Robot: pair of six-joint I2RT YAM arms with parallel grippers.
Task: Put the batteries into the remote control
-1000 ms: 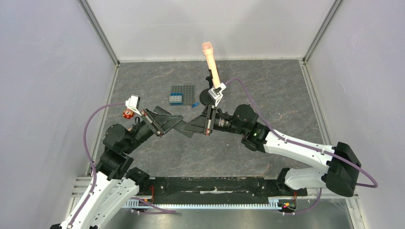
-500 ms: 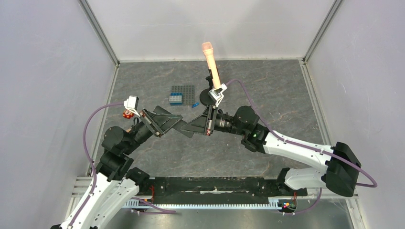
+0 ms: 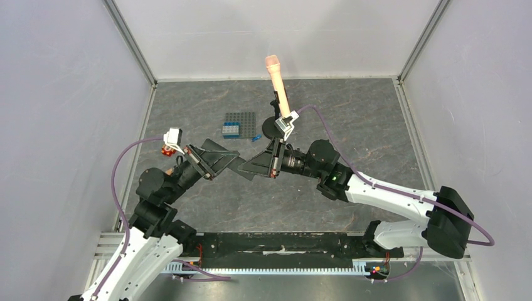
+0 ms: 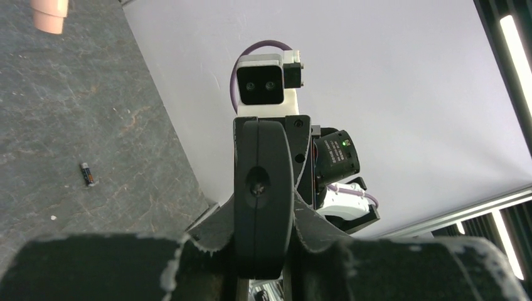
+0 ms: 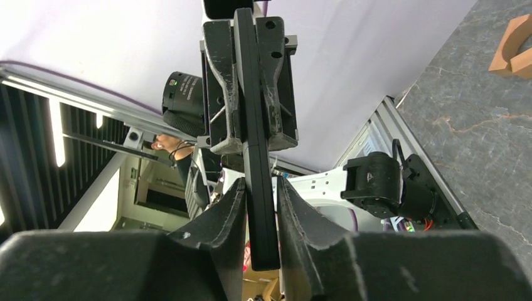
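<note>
While left end effector (image 5: 254, 141) and right end effector (image 5: 260, 191) both pinch shut on opposite ends of the remote control (image 5: 257, 169), raised off the tabletop (image 4: 75, 113), a battery (image 4: 88, 174) lies loose below. Judgement: avoid opposing twist; open its back first.

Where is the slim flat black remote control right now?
The slim flat black plastic remote control hangs above the table's middle in the top view, clamped between the left hand and the right hand, nearer than the grey studded plate.
</note>
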